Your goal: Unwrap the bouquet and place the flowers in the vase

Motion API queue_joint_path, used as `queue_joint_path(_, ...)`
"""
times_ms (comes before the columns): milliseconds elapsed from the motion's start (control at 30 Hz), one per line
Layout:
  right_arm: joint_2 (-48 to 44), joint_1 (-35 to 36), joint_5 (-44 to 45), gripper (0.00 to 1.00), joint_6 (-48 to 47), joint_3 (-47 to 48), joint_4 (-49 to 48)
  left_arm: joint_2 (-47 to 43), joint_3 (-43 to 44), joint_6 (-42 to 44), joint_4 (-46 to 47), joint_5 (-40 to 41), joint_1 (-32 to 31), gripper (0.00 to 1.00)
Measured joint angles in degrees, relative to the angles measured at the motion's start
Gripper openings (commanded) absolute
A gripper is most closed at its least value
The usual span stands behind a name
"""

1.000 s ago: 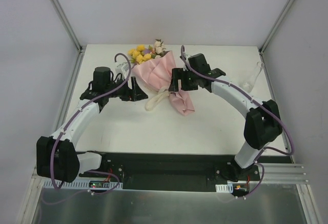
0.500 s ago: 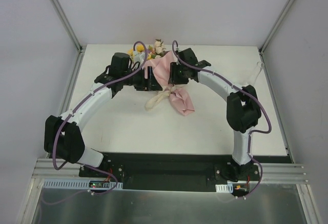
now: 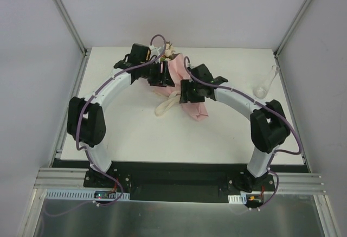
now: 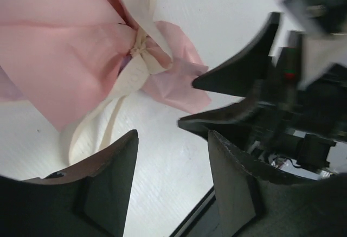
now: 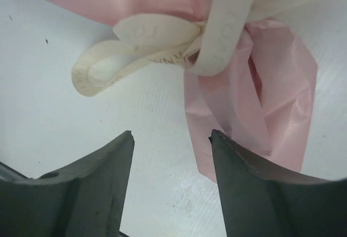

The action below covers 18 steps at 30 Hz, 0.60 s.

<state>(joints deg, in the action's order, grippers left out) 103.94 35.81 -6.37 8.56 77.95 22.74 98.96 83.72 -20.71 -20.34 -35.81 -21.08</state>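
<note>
The bouquet (image 3: 176,79) lies wrapped and tied near the far edge of the table (image 3: 217,134). The vase (image 3: 264,83) sits well apart, near the right edge. The left gripper (image 4: 172,139) and right gripper (image 5: 172,136) both hover unclenched and empty. Advice: pinch one loose ribbon (image 5: 108,71) tail and pull outward, steadying the paper (image 4: 65,47) with the other.

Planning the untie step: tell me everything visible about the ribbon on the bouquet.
The ribbon is a flat cream band with faint markings; whether it is fabric or paper is unclear. It is still knotted in a bow around the narrow waist of the pink wrapping. One loop and the loose tails lie on the white table, trailing toward the left arm's side. The left gripper and right gripper hover over it with jaws open; neither grips it.
</note>
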Motion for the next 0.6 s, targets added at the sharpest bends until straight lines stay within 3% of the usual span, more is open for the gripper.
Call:
queue_joint_path(167,-4.2,-3.7,-0.6,0.70,-0.3,-0.1,-1.7,8.4,5.6,4.2,-3.2,0.8,-1.5,0.60)
queue_joint_path(333,-4.2,-5.7,-1.2,0.70,-1.9,-1.6,-3.2,11.2,5.6,7.6,-6.0,3.1,-3.5,0.57)
queue_joint_path(467,-3.7,-6.3,-1.3,0.57,-4.7,-2.1,-3.3,12.4,6.8,8.8,-6.6,4.1,-4.5,0.50)
queue_joint_path(600,-2.8,-6.4,-1.8,0.30,-6.6,-3.2,-4.9,12.5,8.1,9.9,-6.9,6.5,-5.3,0.52)
